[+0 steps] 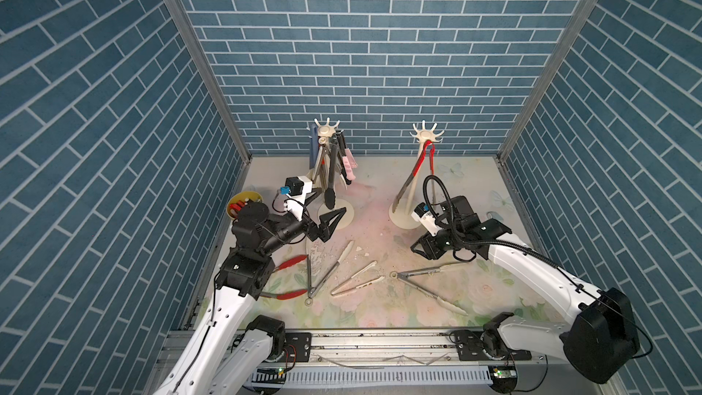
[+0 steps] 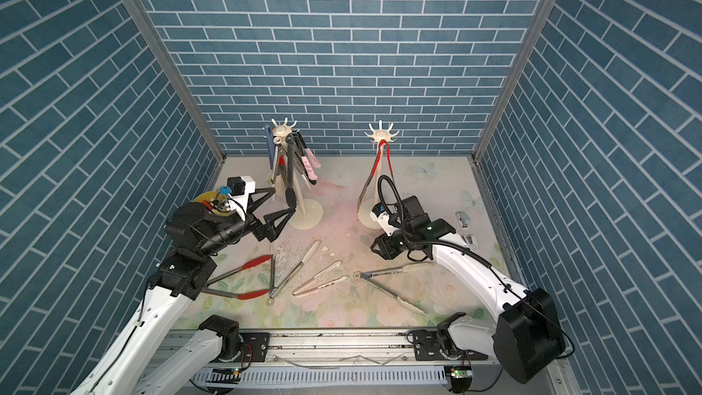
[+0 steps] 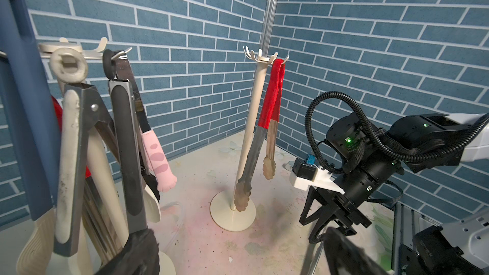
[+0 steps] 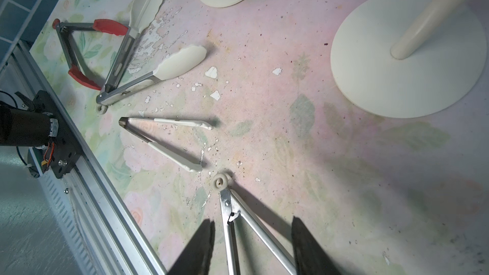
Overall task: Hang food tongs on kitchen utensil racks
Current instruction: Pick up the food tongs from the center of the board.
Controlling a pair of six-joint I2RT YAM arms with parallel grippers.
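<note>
1. Now, in both top views my left gripper [image 1: 332,201] stands spread as wide as it goes and holds nothing. It is just beside the crowded rack [image 1: 326,131], and a black tip of the hanging tongs [image 1: 331,172] dangles about between my pads. I judge it is kept wide so that it snags none of them. My right gripper [image 1: 422,252] is low over the table [image 1: 380,222], above the steel tongs [image 1: 421,271], with the second rack [image 1: 424,134] just behind it.
2. From my left wrist, blue, cream, black and pink tongs hang close ahead of my left fingers [image 3: 137,252]. Each is hooked by its hinge end, so the tips swing down. Well beyond them, the second rack carries only the red-handled tongs [image 3: 270,107], so it has hooks to spare.
3. From my right wrist, my right fingers [image 4: 203,247] stand half-wide, still above both arms of the steel tongs near the hinge, where the V is narrow enough to squeeze. A gap shows on one side, so I take it nothing is pinched yet. The loop [image 4: 220,181] lies just ahead of my fingertips, left free, I judge, for a hook. Further ahead lie the slim cream tongs [image 4: 172,154], the spoon-tipped tongs [image 4: 180,60] and the red-tipped tongs [image 4: 108,26].
</note>
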